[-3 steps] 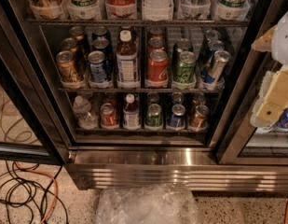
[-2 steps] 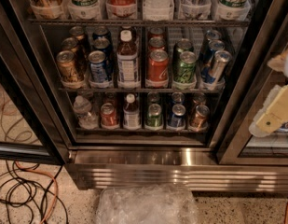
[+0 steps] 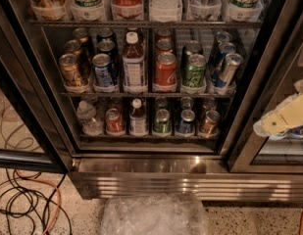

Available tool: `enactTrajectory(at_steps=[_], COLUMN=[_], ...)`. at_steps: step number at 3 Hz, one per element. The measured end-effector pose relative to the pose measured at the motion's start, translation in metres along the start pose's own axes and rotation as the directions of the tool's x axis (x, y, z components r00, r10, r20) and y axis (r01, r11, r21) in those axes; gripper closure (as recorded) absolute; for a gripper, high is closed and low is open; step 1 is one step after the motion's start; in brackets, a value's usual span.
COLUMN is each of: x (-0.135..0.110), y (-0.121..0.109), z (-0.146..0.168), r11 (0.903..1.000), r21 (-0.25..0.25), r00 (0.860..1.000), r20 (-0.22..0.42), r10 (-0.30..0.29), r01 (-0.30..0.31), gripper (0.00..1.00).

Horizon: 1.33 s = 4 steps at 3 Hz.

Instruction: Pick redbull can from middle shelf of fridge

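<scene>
Tool (image 3: 283, 122) is noted at the right edge of the view, cream-coloured, in front of the right door frame and about level with the lower rack; it is spread wide

The redbull can (image 3: 228, 70) is located at the front of the rightmost row on the middle shelf (image 3: 141, 95) of the fridge (image 3: 190, 182), tilted, just beside the green can (image 3: 196, 70)

Judged best: tool is raised to shelf level, brought in from the front-right and matched to the can's tilt, so the green can is not knocked

Hidden: tool and arm are cut off by the picture edge; can base is masked by its clear tray; the cans behind it are partly covered
</scene>
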<state>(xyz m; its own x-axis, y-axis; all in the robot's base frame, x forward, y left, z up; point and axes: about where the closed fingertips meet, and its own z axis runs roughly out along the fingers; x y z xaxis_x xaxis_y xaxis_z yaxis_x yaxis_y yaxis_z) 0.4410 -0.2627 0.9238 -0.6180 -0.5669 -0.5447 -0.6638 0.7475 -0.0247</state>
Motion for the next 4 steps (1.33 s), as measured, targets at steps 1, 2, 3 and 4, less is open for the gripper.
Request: enactTrajectory(at_steps=[1,2,3,4], x=[-0.018,-0.018,-0.035,-0.078], y=[0.001,0.002,0.022,0.079], z=[-0.001,-0.001,0.032,0.079], r11=[0.9947,0.9949,0.9943,0.9749], r21=[-0.023,-0.025,-0.072,-0.222], r00=[0.991,0.991,0.986,0.972], r20=[0.090,0.088,0.140,0.224], r10=[0.102,0.100,0.088,0.071], r01=[-0.100,-0.098,-0.078,-0.020], gripper=[0.00,0.00,0.00,0.00])
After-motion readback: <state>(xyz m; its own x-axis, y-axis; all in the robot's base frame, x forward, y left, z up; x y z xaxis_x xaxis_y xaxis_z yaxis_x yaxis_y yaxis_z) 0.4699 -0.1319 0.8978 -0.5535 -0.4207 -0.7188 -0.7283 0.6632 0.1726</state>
